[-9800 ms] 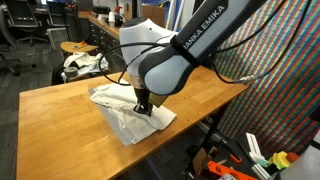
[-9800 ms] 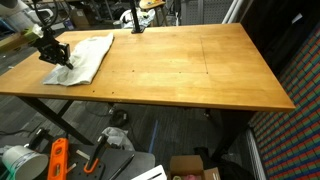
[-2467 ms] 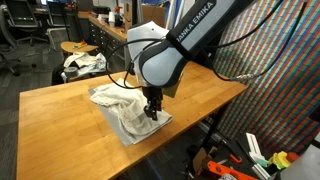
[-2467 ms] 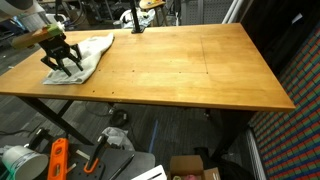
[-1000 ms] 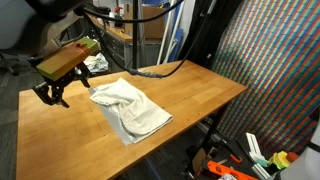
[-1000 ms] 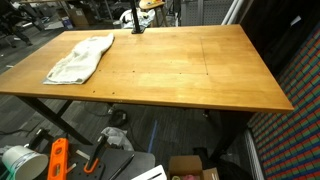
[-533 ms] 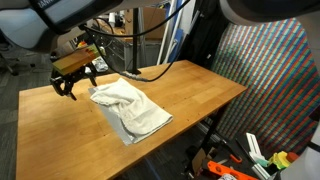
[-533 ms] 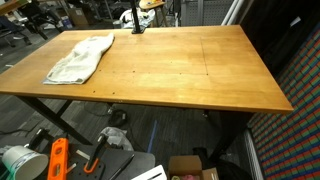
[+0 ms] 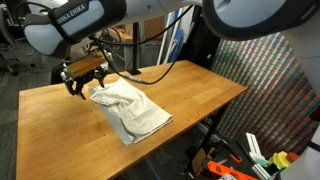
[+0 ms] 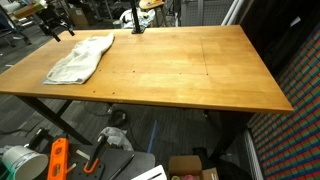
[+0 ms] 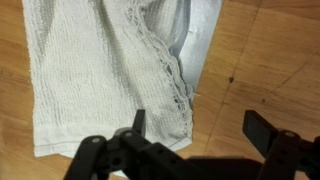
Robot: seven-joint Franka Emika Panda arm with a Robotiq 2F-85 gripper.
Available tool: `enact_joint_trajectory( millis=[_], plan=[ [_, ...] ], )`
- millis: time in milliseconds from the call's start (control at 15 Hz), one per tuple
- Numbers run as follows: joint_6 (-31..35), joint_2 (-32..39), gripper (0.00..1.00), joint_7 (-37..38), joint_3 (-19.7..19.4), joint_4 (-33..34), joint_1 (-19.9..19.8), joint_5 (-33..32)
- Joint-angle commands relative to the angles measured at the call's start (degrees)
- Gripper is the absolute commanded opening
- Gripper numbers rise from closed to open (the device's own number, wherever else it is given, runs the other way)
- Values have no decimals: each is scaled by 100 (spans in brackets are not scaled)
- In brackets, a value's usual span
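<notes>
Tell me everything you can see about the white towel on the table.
The towel is off-white, a coarse woven-looking cloth with a rough, frayed seam that shows in the wrist view. It lies crumpled and loosely folded over itself rather than spread flat, near the edge of the wooden table, with a grey sheet under it. The open gripper hangs over one end, apparently without touching it.

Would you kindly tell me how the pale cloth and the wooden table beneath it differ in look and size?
The cloth is off-white, woven and rumpled into folds, whereas the table is smooth, flat, orange-brown wood. The cloth is small and covers only a patch near one corner of the far larger table. In the wrist view both show below the open gripper.
</notes>
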Motion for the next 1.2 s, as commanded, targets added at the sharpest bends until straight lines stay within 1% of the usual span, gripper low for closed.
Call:
enact_joint_trajectory(
  millis=[0,200,400,467,533,667,800,867,1000,1133],
  plan=[
    [124,170,100,207,-103,166,-14,-32],
    [492,213,100,516,-176,65,-8,-42],
    [704,304,100,775,-261,59,17,-80],
    [734,327,95,845,-287,58,26,-107],
    [770,355,73,905,-311,55,34,-138],
    [789,403,70,1007,-334,51,23,-164],
    [811,461,54,1086,-360,46,18,-167],
    [805,492,44,1110,-368,47,9,-155],
    [811,532,29,1159,-375,52,-7,-135],
    [811,516,16,1198,-369,46,-29,-114]
  ],
)
